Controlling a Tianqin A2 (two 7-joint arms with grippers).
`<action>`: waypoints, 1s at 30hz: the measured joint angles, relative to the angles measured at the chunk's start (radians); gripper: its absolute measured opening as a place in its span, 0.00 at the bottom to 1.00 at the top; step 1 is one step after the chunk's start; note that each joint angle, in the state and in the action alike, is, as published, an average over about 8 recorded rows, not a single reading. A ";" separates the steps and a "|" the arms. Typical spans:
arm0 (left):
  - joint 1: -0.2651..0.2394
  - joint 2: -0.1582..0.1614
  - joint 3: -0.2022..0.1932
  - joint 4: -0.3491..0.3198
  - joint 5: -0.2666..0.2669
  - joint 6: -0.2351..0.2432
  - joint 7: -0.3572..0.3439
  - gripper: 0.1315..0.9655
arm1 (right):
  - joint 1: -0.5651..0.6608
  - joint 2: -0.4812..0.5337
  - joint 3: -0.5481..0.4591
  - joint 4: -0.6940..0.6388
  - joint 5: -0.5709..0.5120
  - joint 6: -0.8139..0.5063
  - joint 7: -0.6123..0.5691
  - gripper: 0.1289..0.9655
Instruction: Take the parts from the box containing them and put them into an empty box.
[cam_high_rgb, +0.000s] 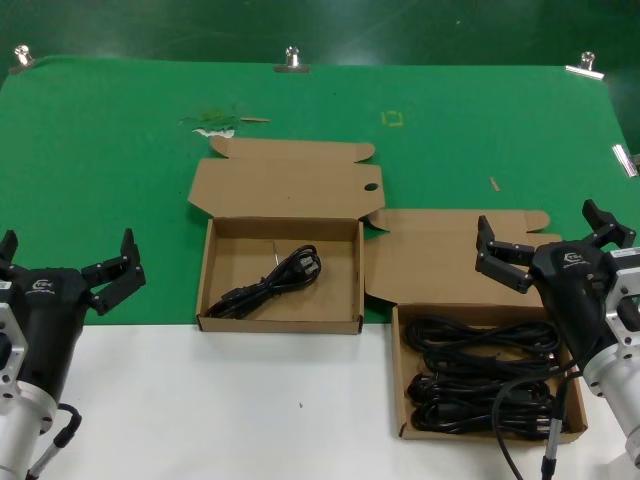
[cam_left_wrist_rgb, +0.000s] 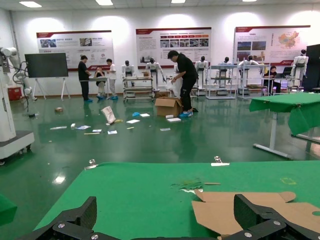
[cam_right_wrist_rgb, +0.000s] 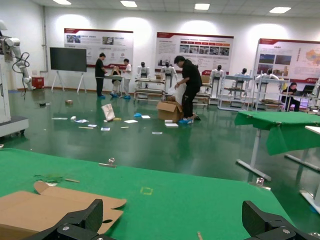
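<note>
The box containing the parts (cam_high_rgb: 400, 375) lies open at the front right, with several black coiled cables (cam_high_rgb: 485, 385) filling it. The other carton (cam_high_rgb: 212, 270), whose lid (cam_high_rgb: 290, 180) has a small round hole, sits left of it and holds one coiled black cable (cam_high_rgb: 275, 280). My right gripper (cam_high_rgb: 540, 222) hovers open above the far edge of the full box, holding nothing. At the far left, over the cloth's front edge, my left gripper (cam_high_rgb: 68, 252) stands open and empty. The left wrist view shows its fingers (cam_left_wrist_rgb: 85, 214) wide apart with the lid (cam_left_wrist_rgb: 225, 212) beyond them. The right gripper's fingers (cam_right_wrist_rgb: 92, 214) are wide apart too.
A green cloth (cam_high_rgb: 120, 150) covers the back of the table, held by metal clips (cam_high_rgb: 291, 60) along its far edge. The front strip is white tabletop (cam_high_rgb: 250, 410). A small yellow square mark (cam_high_rgb: 393, 118) and torn scraps (cam_high_rgb: 215, 125) lie on the cloth behind the boxes.
</note>
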 joint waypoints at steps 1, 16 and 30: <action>0.000 0.000 0.000 0.000 0.000 0.000 0.000 1.00 | 0.000 0.000 0.000 0.000 0.000 0.000 0.000 1.00; 0.000 0.000 0.000 0.000 0.000 0.000 0.000 1.00 | 0.000 0.000 0.000 0.000 0.000 0.000 0.000 1.00; 0.000 0.000 0.000 0.000 0.000 0.000 0.000 1.00 | 0.000 0.000 0.000 0.000 0.000 0.000 0.000 1.00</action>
